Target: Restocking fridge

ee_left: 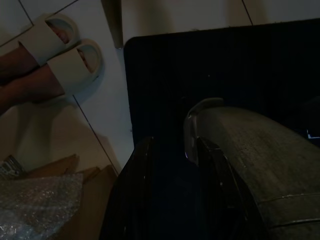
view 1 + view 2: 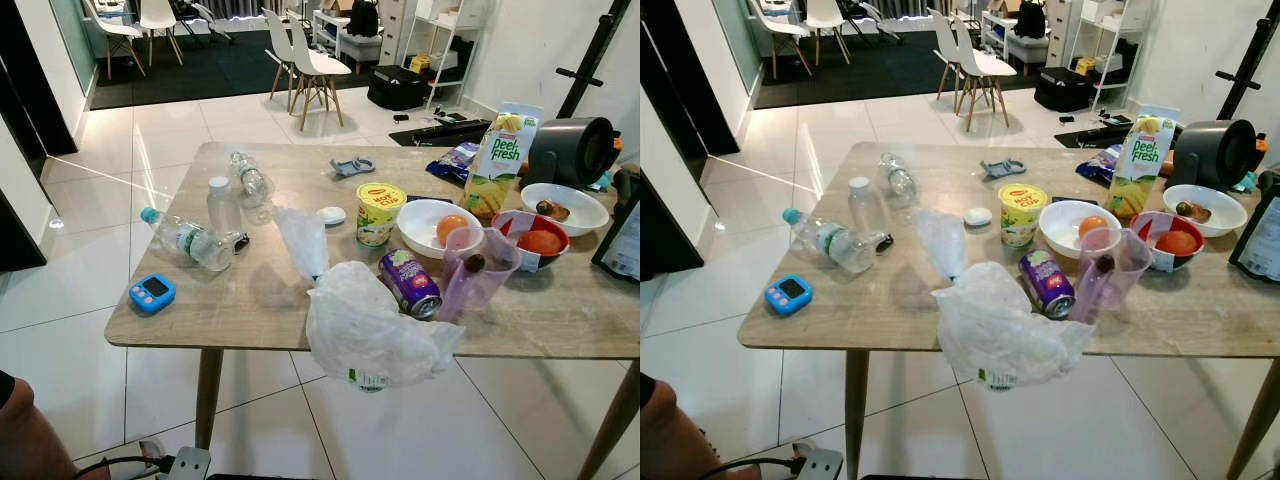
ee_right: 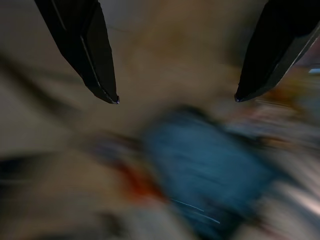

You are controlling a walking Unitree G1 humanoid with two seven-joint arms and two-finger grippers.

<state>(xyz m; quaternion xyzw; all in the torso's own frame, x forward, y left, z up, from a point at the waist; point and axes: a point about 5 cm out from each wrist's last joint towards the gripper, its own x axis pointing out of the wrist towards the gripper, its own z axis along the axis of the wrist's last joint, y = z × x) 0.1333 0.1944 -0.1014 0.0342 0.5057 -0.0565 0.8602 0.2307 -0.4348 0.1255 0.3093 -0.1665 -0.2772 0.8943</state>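
So the wooden table is loaded with stuff. Toward its right side a Peel Fresh juice carton stands upright, with a yellow-lidded cup to its left and a white bowl holding an orange between them, closer to the front. A purple can lies on its side just beside a tinted plastic jug, and a red bowl with a tomato sits right behind the jug. A crumpled white plastic bag hangs over the front edge.

On the left half, one water bottle lies on its side, another small one stands upright, and a third lies further back. A blue timer sits near the left front corner.

Right gripper has its two black fingers spread wide apart, nothing between them, over a heavy blur with a blue blob in it. Left gripper is in deep shade against something dark, so I can't tell if it's open or closed. A person's feet in pale slippers stand on the tile nearby.
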